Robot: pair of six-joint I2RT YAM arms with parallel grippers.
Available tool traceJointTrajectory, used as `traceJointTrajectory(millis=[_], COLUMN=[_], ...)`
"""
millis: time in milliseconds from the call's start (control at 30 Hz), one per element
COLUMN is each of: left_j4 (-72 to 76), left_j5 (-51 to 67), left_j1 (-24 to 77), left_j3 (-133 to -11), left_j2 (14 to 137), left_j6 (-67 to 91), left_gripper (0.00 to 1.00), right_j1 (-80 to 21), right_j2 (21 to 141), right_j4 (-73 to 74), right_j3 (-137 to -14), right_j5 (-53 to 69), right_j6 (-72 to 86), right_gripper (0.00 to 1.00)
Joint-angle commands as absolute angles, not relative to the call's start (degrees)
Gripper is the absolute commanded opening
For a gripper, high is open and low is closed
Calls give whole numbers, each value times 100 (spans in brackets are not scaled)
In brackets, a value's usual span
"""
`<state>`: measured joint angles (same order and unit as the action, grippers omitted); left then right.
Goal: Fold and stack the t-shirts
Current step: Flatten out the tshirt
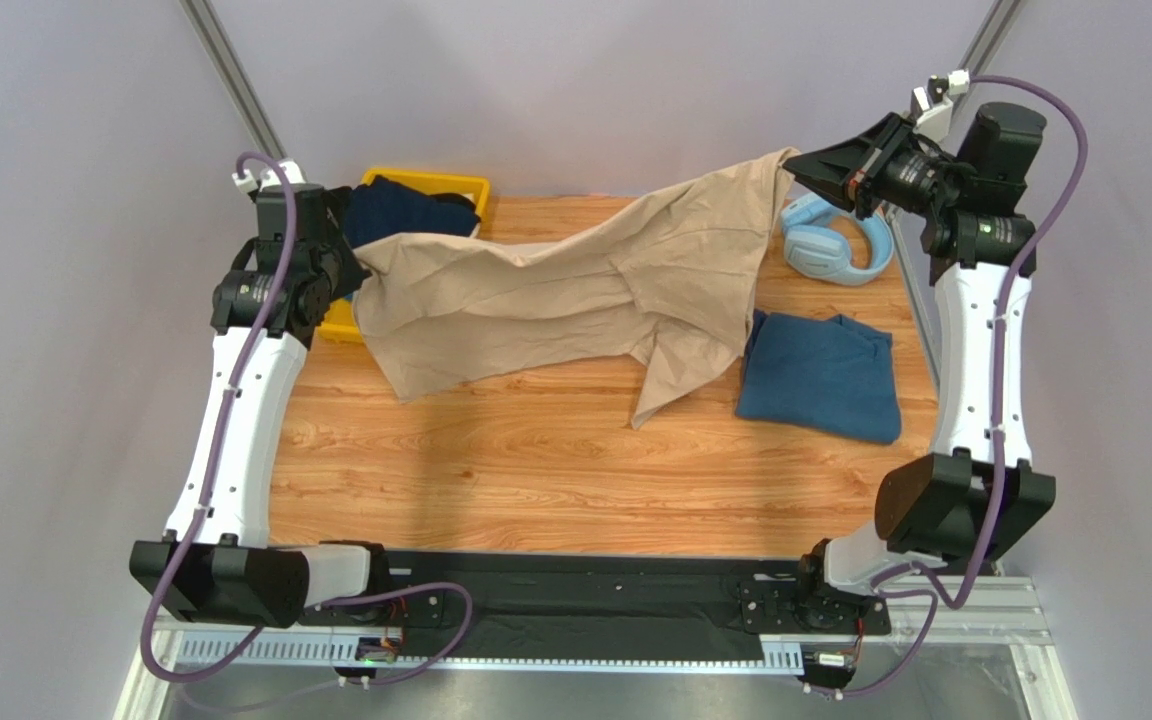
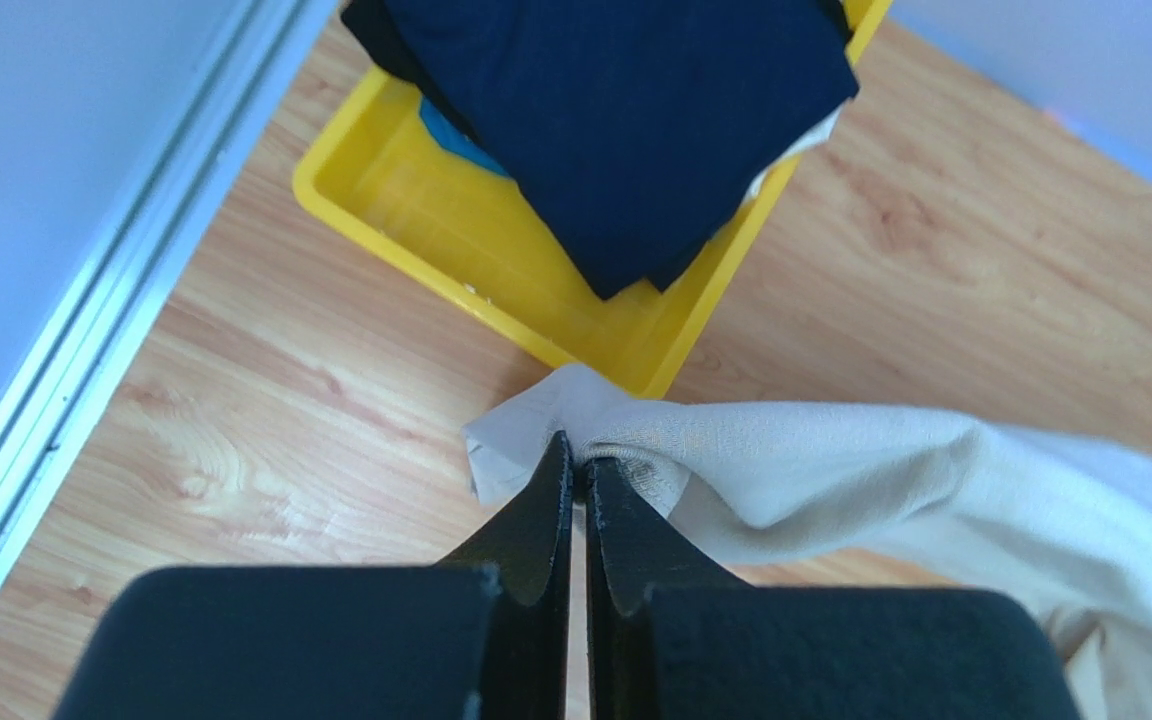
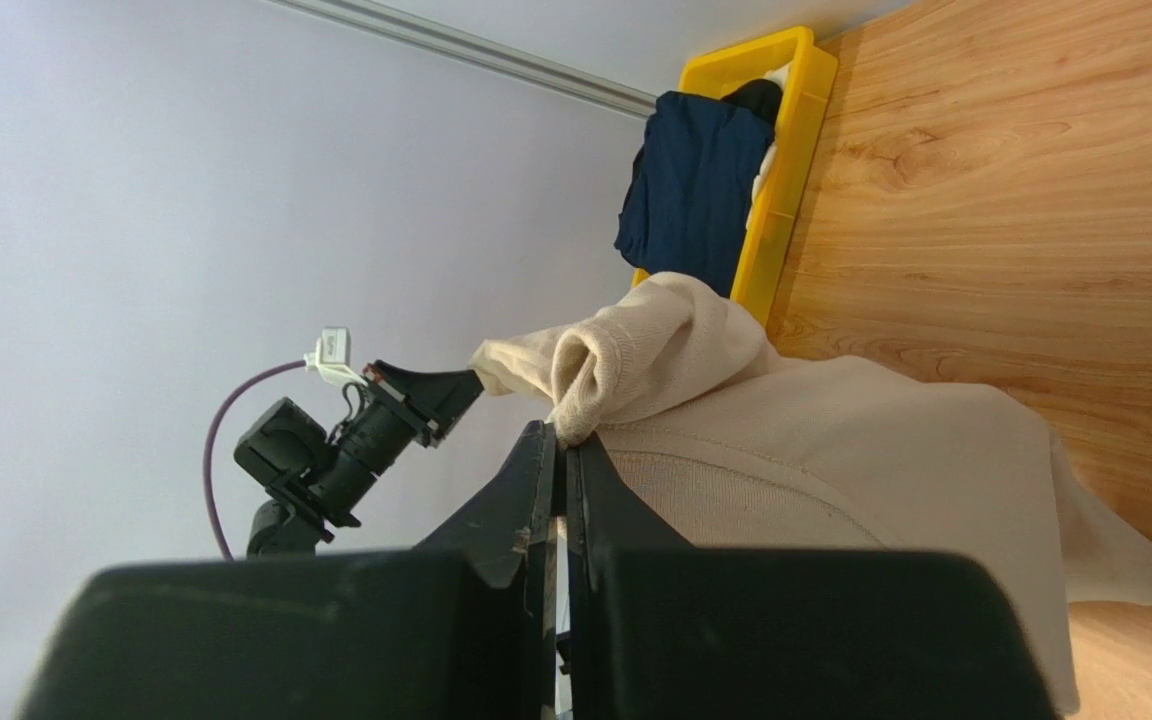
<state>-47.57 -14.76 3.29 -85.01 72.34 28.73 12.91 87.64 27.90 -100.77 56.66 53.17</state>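
Note:
The beige t-shirt (image 1: 582, 293) hangs stretched between my two grippers above the back of the table, its lower part hanging in the air over the wood. My left gripper (image 1: 354, 267) is shut on its left corner (image 2: 567, 428), just in front of the yellow bin. My right gripper (image 1: 800, 165) is shut on its right end (image 3: 612, 368), raised at the back right. The teal-blue t-shirt (image 1: 820, 375) lies folded on the table at the right. The dark navy t-shirt (image 1: 409, 210) lies in the yellow bin (image 2: 432, 210); it also shows in the left wrist view (image 2: 612, 105) and the right wrist view (image 3: 695, 180).
Light-blue headphones (image 1: 835, 240) lie at the back right, beside the beige shirt and below my right gripper. The yellow bin (image 1: 462, 188) stands at the back left corner. Bare wood (image 1: 537, 465) fills the front half of the table.

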Motion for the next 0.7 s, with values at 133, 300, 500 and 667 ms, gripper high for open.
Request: traceJointTrajectory(millis=[133,300,500,667], left_j4=[-4790,-4790,-4930,-5141], left_j5=[-1416,-784,-833,-1221], left_j1=[255,255,395,527], left_j3=[-9615,-9747,-9686,-9878], left_j2=[7260,7049,6312,6038], left_j6=[3040,3313,3358,3261], left_gripper=[0,0,0,0], right_j1=[1722,2047,2083,2101], right_j2=[7253,6111,5748,6379], right_j4=[3058,3384,3331,3279], right_j3=[-9651,-8940,-9157,-10685], right_j5=[4749,4035,4297,4587], right_j6=[5825,6555,7110,7014], right_gripper=[0,0,0,0])
